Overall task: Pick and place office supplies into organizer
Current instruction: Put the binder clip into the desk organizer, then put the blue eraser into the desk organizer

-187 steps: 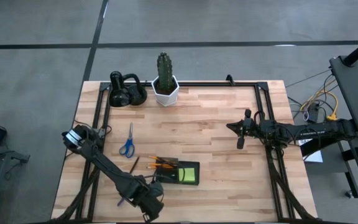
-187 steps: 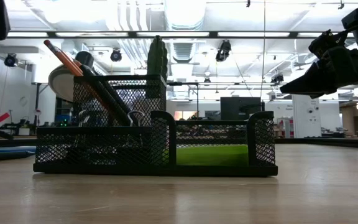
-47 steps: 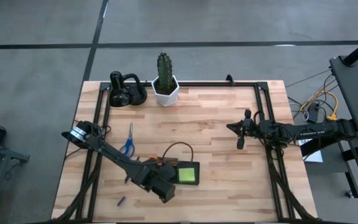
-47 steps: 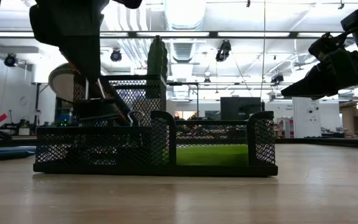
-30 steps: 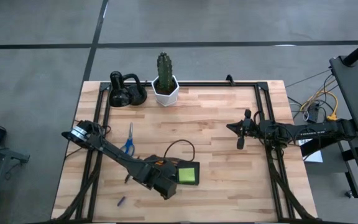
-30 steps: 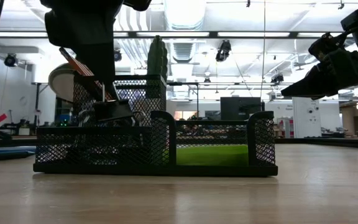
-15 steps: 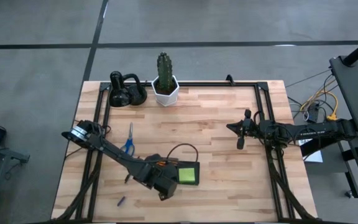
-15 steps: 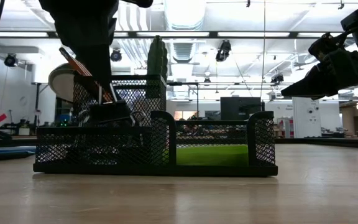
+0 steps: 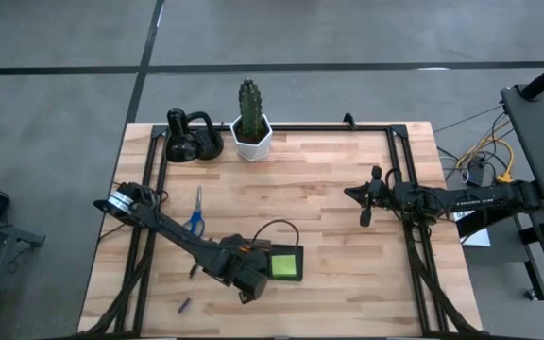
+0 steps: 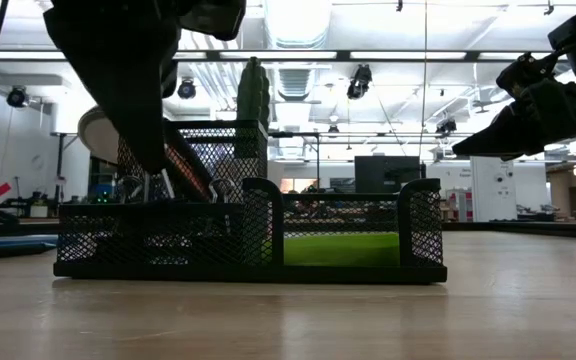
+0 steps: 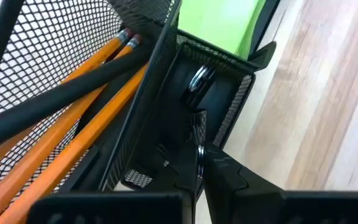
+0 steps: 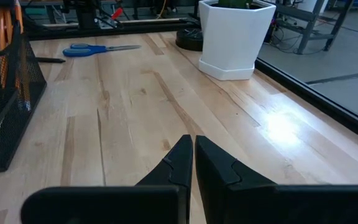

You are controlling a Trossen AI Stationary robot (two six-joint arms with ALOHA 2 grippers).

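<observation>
While its two dark fingers are pressed fully together, the left gripper (image 11: 199,180) is just above a narrow compartment of the black wire-mesh desk organizer (image 9: 274,262), its tips holding the thin wire handle of a small dark binder clip (image 11: 197,87) hanging there; beside that compartment, the taller mesh cup holds orange wooden pencils (image 11: 73,134) and a black pen (image 11: 61,93) leaning together; a lime-green sticky-note pad (image 9: 285,263) lies flat in the adjoining section; the organizer stands near the table's front edge; blue-handled scissors (image 9: 195,213) lie on the light wooden table (image 9: 319,189) just beside the left arm; the right gripper (image 9: 365,218), closed and empty, hovers well apart toward the table's right side.
</observation>
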